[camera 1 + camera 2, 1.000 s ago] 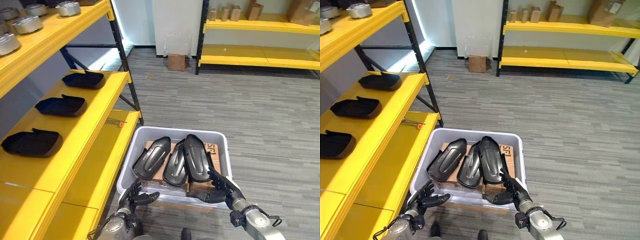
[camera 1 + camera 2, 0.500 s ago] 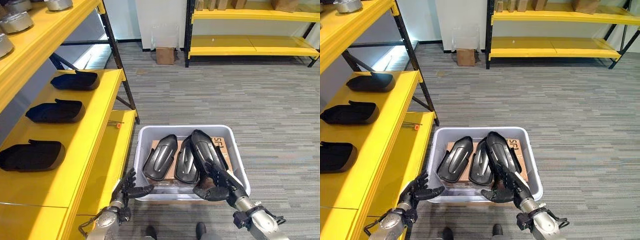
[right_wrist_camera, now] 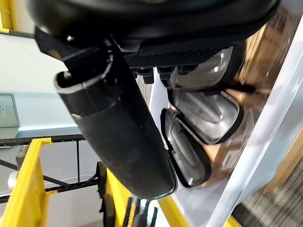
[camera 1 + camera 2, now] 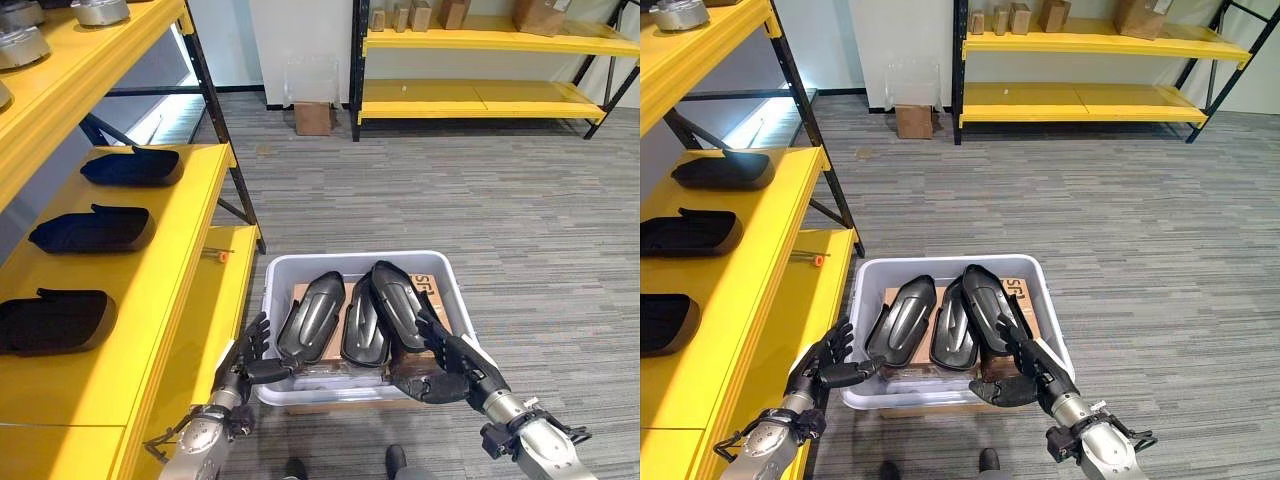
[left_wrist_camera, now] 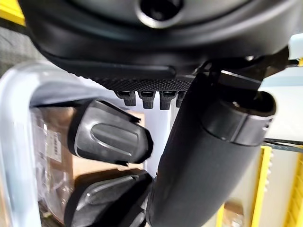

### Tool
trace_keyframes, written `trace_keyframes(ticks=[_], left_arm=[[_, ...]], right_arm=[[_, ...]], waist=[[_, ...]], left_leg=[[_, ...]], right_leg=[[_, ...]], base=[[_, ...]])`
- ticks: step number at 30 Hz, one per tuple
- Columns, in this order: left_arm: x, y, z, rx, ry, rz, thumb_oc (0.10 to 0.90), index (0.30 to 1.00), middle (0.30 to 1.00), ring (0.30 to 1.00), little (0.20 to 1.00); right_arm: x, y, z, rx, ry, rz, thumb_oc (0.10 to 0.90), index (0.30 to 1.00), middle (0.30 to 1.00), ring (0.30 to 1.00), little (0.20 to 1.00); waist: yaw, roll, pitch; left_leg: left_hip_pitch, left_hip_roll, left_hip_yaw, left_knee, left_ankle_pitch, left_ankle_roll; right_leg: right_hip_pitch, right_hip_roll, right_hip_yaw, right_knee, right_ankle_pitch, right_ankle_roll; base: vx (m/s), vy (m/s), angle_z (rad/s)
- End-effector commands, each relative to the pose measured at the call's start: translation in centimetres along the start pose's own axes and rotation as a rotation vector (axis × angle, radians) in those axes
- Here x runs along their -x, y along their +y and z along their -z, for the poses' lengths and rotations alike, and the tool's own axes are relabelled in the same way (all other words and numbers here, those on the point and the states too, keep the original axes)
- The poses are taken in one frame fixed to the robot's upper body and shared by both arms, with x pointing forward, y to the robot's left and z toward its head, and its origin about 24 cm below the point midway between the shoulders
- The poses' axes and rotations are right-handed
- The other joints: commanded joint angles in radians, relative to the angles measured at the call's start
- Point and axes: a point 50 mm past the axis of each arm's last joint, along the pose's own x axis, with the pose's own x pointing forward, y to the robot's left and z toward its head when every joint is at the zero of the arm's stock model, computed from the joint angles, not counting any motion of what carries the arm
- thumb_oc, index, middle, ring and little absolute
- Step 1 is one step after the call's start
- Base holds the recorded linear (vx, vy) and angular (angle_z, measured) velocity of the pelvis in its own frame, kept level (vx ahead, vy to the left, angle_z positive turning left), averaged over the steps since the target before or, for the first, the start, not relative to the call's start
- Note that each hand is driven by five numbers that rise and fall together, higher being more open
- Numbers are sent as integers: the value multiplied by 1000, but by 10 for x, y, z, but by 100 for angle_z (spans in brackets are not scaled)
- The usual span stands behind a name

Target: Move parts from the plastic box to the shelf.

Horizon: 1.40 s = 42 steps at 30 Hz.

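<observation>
Both robot hands are open at the box [image 4: 455,290]: left robot hand [image 4: 247,358] spread at its near-left corner, right robot hand [image 4: 452,366] spread against the rightmost part [image 4: 398,305]; parts still inside, pick imminent.

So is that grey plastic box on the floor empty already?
No, the plastic box still holds three black parts lying side by side on cardboard.

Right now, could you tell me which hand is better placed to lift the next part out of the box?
The right hand, I'd judge: its fingers already lie along the rightmost part inside the box. The left hand is open at the box's near left corner, its thumb by the leftmost part.
</observation>
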Motion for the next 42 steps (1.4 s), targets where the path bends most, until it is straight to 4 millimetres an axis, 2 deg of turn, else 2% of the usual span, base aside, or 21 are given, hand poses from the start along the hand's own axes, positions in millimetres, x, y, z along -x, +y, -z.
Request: trace_keyframes(ticks=[1, 7, 8, 12, 15, 17, 21, 29, 36, 42], left_arm=[[-9, 9, -56, -136, -257, 57, 900, 1000, 1000, 1000, 1000], [-19, -2, -66, -170, -290, 110, 900, 1000, 1000, 1000, 1000], [-22, -6, -73, -174, -319, 121, 900, 1000, 1000, 1000, 1000], [-28, -15, -84, -176, -360, 155, 900, 1000, 1000, 1000, 1000], [-33, -29, -101, -186, -429, 202, 900, 1000, 1000, 1000, 1000], [-34, -31, -104, -191, -443, 211, 900, 1000, 1000, 1000, 1000], [-36, -38, -115, -186, -484, 224, 900, 1000, 1000, 1000, 1000], [-37, -44, -139, -169, -586, 220, 900, 1000, 1000, 1000, 1000], [-36, -51, -150, -164, -634, 239, 900, 1000, 1000, 1000, 1000], [-34, -56, -154, -179, -654, 260, 900, 1000, 1000, 1000, 1000]], right_arm=[[-1, -20, -67, 210, -317, 47, 900, 1000, 1000, 1000, 1000], [-9, -36, -91, 369, -364, 73, 900, 1000, 1000, 1000, 1000], [-12, -41, -101, 425, -389, 73, 900, 1000, 1000, 1000, 1000], [-17, -47, -115, 506, -415, 98, 900, 1000, 1000, 1000, 1000], [-23, -51, -139, 599, -477, 107, 900, 1000, 1000, 1000, 1000], [-25, -51, -144, 619, -490, 104, 900, 1000, 1000, 1000, 1000], [-34, -45, -167, 718, -555, 86, 900, 1000, 1000, 1000, 1000], [-44, -35, -202, 888, -656, 76, 900, 1000, 1000, 1000, 1000], [-45, -42, -213, 959, -663, 128, 900, 1000, 1000, 1000, 1000], [-35, -54, -222, 1072, -671, 230, 900, 1000, 1000, 1000, 1000]], waist=[[8, -39, -50], [17, -49, -13], [20, -47, 14], [23, -39, 56], [26, -24, 125], [28, -21, 139], [38, -12, 181], [51, -19, 258], [52, -32, 288], [47, -44, 290]], left_leg=[[-4, 51, -85, 5, -72, -11], [-53, 73, -100, 6, -45, -33], [-79, 77, -110, 9, -33, -40], [-125, 81, -126, 23, -19, -48], [-194, 83, -145, 48, -2, -58], [-210, 85, -148, 53, 2, -60], [-249, 88, -148, 62, 14, -64], [-324, 102, -144, 111, 12, -68], [-360, 109, -146, 137, 6, -67], [-372, 107, -142, 129, 8, -64]], right_leg=[[12, -113, -26, 60, 0, 90], [-3, -102, -54, 35, -14, 76], [-16, -102, -61, 35, -18, 70], [-43, -103, -73, 46, -21, 60], [-99, -104, -79, 71, -19, 49], [-113, -105, -82, 76, -17, 48], [-157, -105, -81, 81, -4, 47], [-240, -102, -71, 112, 8, 45], [-272, -95, -67, 113, 20, 46], [-288, -96, -63, 100, 28, 47]], base=[[0, 0, 0], [-47, -46, 6], [-134, -58, 19], [-127, -38, 18], [-160, -27, 21], [-82, -19, 11], [-66, -16, -1], [-57, -25, -4], [-14, -6, -1], [0, 0, 0]])
